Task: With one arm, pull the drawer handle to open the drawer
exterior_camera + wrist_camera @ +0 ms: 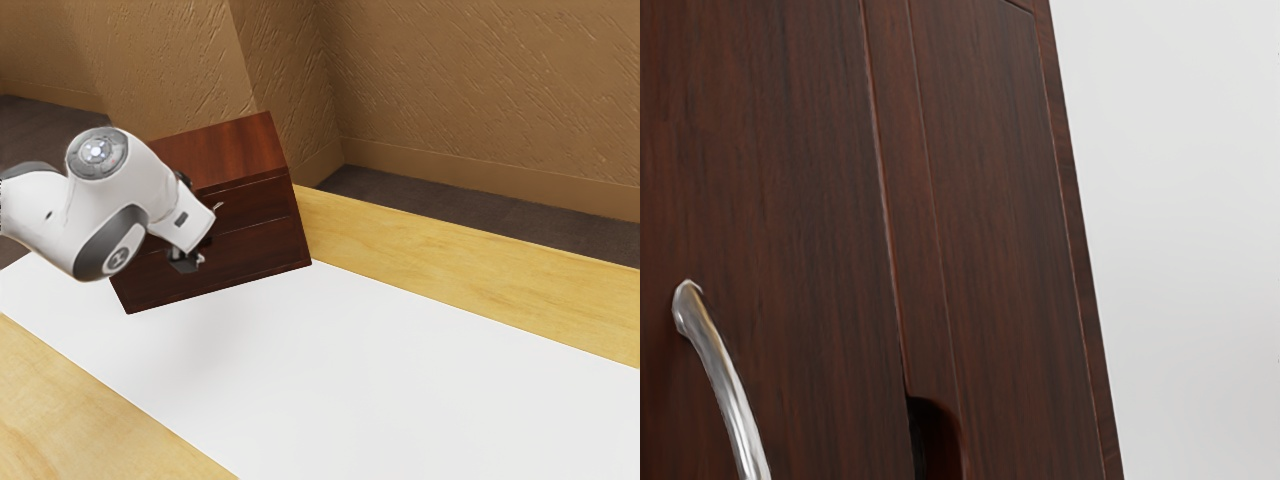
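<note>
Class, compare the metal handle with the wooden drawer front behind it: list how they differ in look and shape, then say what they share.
Colour: the handle is silvery; the drawer front is dark reddish brown.
Surface: the handle is shiny with highlights; the drawer front shows streaked wood grain.
Shape: the handle is a thin curved bar; the drawer front is a broad flat panel.
Shared: they are joined, the handle's visible end meeting the drawer front.

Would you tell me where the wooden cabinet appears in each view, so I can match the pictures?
Exterior view: the cabinet stands upper left, at the far edge of the white mat, partly behind the arm.
Wrist view: its dark wood front bears the silver handle, the mat beyond its edge.
Shared landmark: the white mat.
</note>
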### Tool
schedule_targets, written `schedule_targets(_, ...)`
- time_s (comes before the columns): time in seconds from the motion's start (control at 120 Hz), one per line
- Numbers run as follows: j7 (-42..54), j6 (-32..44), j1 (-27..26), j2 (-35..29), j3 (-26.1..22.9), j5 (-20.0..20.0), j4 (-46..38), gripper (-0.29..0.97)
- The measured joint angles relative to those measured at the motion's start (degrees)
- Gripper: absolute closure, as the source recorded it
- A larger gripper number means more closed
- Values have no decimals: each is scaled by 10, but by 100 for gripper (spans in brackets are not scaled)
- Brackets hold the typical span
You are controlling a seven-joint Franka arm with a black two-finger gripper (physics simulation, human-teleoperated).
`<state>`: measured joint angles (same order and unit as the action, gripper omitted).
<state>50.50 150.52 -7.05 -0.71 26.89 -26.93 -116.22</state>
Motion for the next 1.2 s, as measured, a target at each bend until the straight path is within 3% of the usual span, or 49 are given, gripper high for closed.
schedule_targets(0.942, 14, 26, 18, 8, -3, 20, -19, -2)
schedule_targets(1.083, 14, 27, 18, -4, -8, 23, -31, 1)
schedule_targets(1.2, 15, 26, 22, -23, -15, 26, -43, 10)
